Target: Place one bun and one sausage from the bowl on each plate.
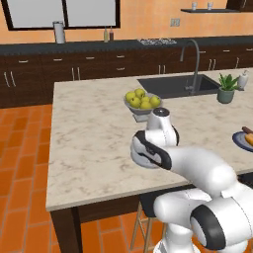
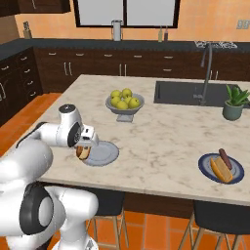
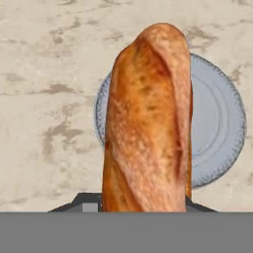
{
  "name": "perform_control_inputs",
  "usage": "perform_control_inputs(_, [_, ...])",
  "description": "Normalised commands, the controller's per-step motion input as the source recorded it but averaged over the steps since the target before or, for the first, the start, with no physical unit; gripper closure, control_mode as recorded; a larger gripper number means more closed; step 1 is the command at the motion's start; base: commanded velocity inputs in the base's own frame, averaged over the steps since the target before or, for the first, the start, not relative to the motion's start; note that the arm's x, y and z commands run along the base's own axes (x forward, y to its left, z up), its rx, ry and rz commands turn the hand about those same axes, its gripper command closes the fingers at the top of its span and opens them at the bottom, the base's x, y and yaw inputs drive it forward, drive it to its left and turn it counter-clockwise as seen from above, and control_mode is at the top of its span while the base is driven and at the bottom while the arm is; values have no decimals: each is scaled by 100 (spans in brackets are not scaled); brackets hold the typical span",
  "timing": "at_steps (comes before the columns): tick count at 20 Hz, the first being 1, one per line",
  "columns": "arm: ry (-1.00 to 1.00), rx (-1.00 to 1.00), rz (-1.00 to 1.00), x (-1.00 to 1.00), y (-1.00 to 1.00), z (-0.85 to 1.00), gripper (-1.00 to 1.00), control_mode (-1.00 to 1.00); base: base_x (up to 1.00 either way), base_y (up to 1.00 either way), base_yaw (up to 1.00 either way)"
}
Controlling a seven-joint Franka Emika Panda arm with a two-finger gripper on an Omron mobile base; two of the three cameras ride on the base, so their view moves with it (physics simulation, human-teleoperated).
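1. The bun (image 3: pixel 148 123) sits clamped between the fingers (image 2: pixel 84 151); in the hand view it runs up the middle of the frame from the bottom edge, and in the right base view its end shows at the left of centre, under the hand.
2. The held bun hangs above the light grey plate (image 3: pixel 217 123), over its left part in the hand view. Whether it touches the plate cannot be told.
3. The dark blue plate (image 2: pixel 237 172), at the lower right of the right base view, already carries a second bun (image 2: pixel 220 168) and a sausage (image 2: pixel 225 157) lying side by side.
4. Handling, as a judgement: the bun looks light, soft and compressible, with a dry crust that offers good friction. Excess squeeze is likely to dent it.
5. Grasp point: across the narrow width, near the middle of its length, to limit swing.
6. Release low over the plate; an elongated bun may roll towards the rim on the marbled table (image 2: pixel 161 141).
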Motion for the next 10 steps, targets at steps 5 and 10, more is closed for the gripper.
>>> perform_control_inputs(5, [15,-2,-1,92,-6,-45,100,-100,0,0,0])
perform_control_inputs(10, [16,-1,0,15,-1,-33,100,-100,0,0,0])
